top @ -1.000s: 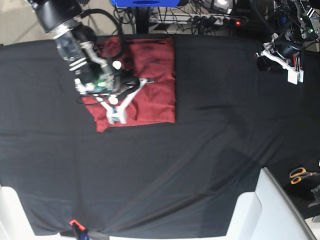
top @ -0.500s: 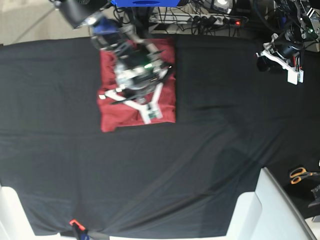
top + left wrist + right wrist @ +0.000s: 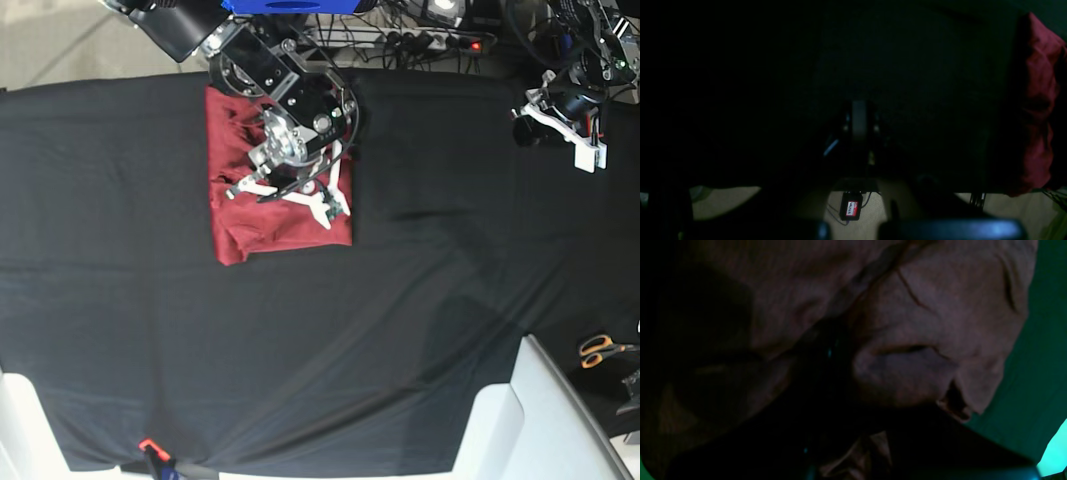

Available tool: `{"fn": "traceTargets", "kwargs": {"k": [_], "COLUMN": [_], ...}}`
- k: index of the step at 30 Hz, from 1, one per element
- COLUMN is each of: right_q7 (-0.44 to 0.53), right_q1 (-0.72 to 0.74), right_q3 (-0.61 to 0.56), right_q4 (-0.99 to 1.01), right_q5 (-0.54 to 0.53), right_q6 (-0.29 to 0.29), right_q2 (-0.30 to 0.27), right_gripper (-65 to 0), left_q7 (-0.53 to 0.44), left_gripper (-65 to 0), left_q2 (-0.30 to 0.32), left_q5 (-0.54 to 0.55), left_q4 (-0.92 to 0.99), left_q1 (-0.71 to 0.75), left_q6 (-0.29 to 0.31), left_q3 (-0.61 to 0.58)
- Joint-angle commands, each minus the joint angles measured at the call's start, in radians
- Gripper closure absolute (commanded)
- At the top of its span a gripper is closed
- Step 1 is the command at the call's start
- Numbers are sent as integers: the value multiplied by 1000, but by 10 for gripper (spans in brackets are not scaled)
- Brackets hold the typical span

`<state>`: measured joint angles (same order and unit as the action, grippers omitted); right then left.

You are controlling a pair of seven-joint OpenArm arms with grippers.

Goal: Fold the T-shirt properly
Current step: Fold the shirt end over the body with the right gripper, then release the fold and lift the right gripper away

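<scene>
The brick-red T-shirt (image 3: 230,140) lies folded into a rough rectangle at the back left of the black cloth (image 3: 400,300). Its lower left corner is rumpled. My right gripper (image 3: 283,203) is nearly shut, most likely pinching shirt fabric, low over the shirt's right half. In the right wrist view, wrinkled shirt fabric (image 3: 923,306) fills the frame close up. My left gripper (image 3: 565,125) is shut and empty at the back right edge, far from the shirt. The dark left wrist view shows the shirt (image 3: 1037,100) at its right edge.
Orange-handled scissors (image 3: 600,350) lie off the cloth at the right. A white panel (image 3: 540,420) stands at the front right corner. A power strip and cables (image 3: 420,40) run behind the table. An orange clip (image 3: 148,445) sits at the front left edge.
My right arm has swung from the shirt's left side across to its right half, staying nearly shut. The shirt's left edge has shifted right and the shirt looks narrower. The left arm has not moved.
</scene>
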<state>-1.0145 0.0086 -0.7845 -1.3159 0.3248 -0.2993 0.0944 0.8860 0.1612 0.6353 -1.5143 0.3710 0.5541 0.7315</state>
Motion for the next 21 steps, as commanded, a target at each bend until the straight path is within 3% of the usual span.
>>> {"fn": "traceTargets", "kwargs": {"k": [1,10,12,17,19,21], "right_q7": [12,20,23,75,78,78], "right_q1": [21,18,17,0,0,4], "right_q3": [1,3,3,-2,-3,-5], "right_q4": [-14,-17,-21,-63,-81,-87], "right_q5": [15,13,13,6,-45,-111], "right_q6": [-2,-1,1,4,5,5], "right_q2": [17,18,18,18,17,15], "right_gripper": [-6,-14,-80,-348,-390,-390], "left_q7": [-14,-14,-14,-14,-14,-14], "left_gripper": [0,0,0,0,0,0], "left_q2": [15,15,15,16,16,18], "left_q5": [16,16,16,16,16,16], "left_q4": [-13,-13,-13,-13,-13,-13], "left_q1": [1,0,0,0,0,0], "left_q6": [5,5,5,5,5,5], "left_q3": [4,-54,-62,-59,-57,-56]}}
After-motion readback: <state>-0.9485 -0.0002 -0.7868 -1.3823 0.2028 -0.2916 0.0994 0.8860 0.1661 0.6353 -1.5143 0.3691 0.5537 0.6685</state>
